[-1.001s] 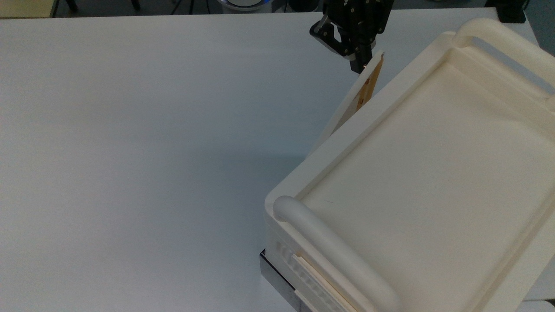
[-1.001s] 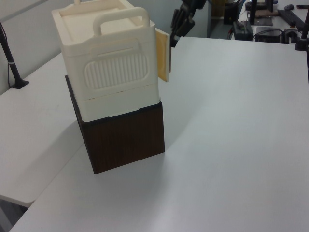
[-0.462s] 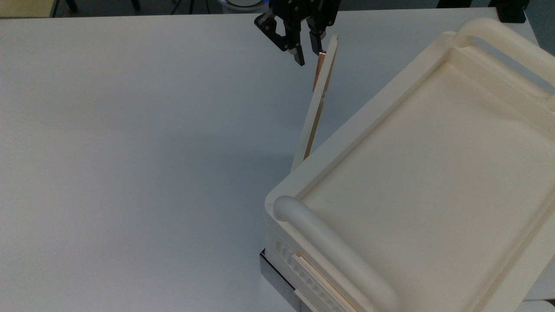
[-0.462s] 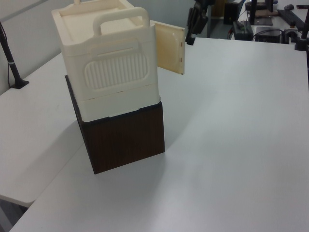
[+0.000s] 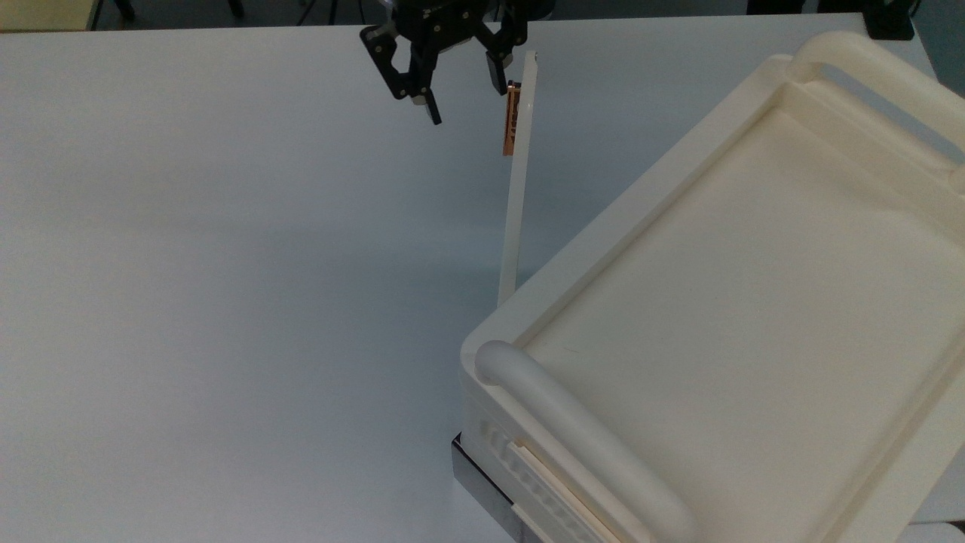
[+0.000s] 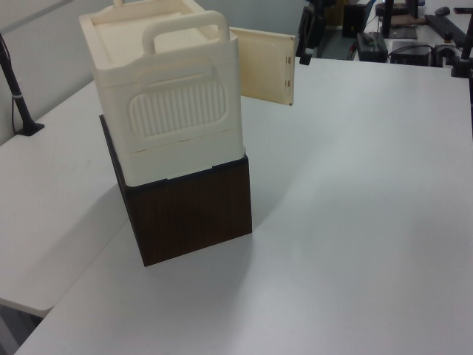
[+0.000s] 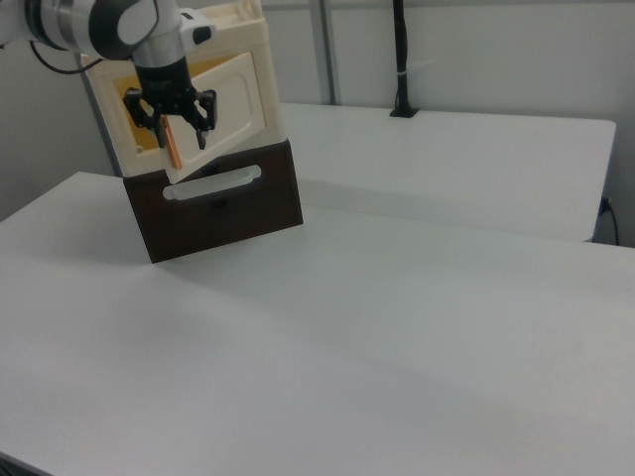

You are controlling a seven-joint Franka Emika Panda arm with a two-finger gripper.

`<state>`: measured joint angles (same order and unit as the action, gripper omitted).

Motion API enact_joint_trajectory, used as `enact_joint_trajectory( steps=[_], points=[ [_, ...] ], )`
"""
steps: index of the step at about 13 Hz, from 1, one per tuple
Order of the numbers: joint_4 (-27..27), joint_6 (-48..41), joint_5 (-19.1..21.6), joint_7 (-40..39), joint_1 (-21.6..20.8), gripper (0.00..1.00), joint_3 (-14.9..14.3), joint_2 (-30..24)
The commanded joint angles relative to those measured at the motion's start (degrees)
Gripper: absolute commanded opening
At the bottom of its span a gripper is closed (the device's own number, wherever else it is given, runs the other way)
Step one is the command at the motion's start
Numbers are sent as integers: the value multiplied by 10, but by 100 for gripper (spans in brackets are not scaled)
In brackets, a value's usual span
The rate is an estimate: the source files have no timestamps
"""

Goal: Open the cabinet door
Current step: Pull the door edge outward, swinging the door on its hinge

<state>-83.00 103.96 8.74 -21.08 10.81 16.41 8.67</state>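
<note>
The cabinet door (image 5: 515, 204) stands swung well out from the cream cabinet (image 5: 754, 302) — in the top view it shows edge-on as a thin cream strip running from the cabinet's near-left corner toward the far edge of the desk (image 5: 226, 264). Its hinged end meets the cabinet body; its free end points away. The small copper-orange bar handle (image 5: 511, 119) sits on the door's left face in the top view, close to the free end.

In the left view the door (image 6: 264, 65) shows its flat inner face, jutting out to the left view's right from the cabinet's upper part, with the free edge upright. In the right view the recessed outer face of the door (image 7: 213, 109) is turned toward the camera and the handle (image 7: 171, 141) hangs as an orange bar in front of it.

The pincer (image 5: 461, 89) is at the door's free end, spread wide and gripping nothing. In the top view one black finger (image 5: 497, 72) lies just beside the handle's far tip, the other well off to the top view's left. In the right view the pincer (image 7: 177, 127) straddles the handle from above.

The cabinet rests on a dark wood-grain box (image 6: 188, 211) — the box stands on the white desk.
</note>
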Motion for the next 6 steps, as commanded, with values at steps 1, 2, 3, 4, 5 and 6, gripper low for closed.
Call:
enact_joint_trajectory(
  steps=[1, 2, 3, 4, 5, 6],
  points=[
    [-13, 30, 5, -1, 15, 77, 1, -6],
    [-13, 50, 6, 2, 18, 87, 0, -3],
    [-14, 65, 6, 1, 21, 100, 0, -1],
    [-14, 83, 6, 1, 24, 100, 0, 6],
    [-14, 89, 6, 1, 25, 100, -1, 6],
    [-13, 85, 6, 1, 31, 100, -3, 5]
  ],
)
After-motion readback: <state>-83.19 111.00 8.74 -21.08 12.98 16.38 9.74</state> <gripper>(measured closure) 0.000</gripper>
